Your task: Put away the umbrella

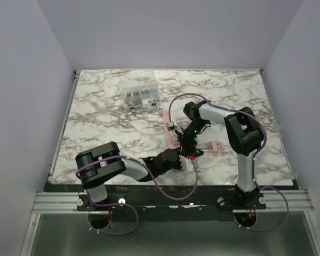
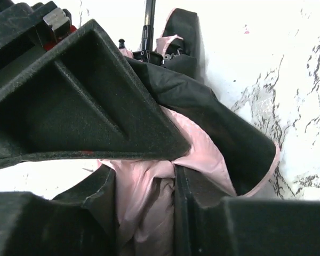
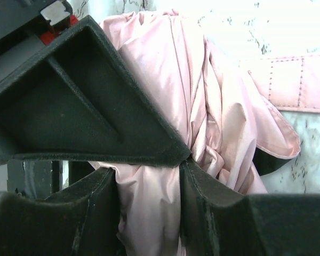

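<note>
The umbrella [image 1: 188, 160] is a collapsed bundle of pale pink fabric with a dark lining, lying near the table's front middle. Its thin black shaft runs right to the small pink handle [image 1: 216, 146]. My left gripper [image 1: 182, 158] is shut on the fabric; in the left wrist view the fingers pinch pink cloth [image 2: 146, 197] and the black shaft [image 2: 148, 21] shows beyond. My right gripper [image 1: 190, 143] is opening around the bundle from the far side; in the right wrist view pink folds [image 3: 149, 208] fill the gap. A flat pink stitched strip [image 3: 293, 82] lies beside it.
A clear plastic compartment box [image 1: 140, 96] of small parts stands at the back middle of the marble table [image 1: 106, 122]. The flat pink strip [image 1: 168, 127] lies just behind the grippers. Grey walls close in the left, right and back. The two arms meet closely at the front middle.
</note>
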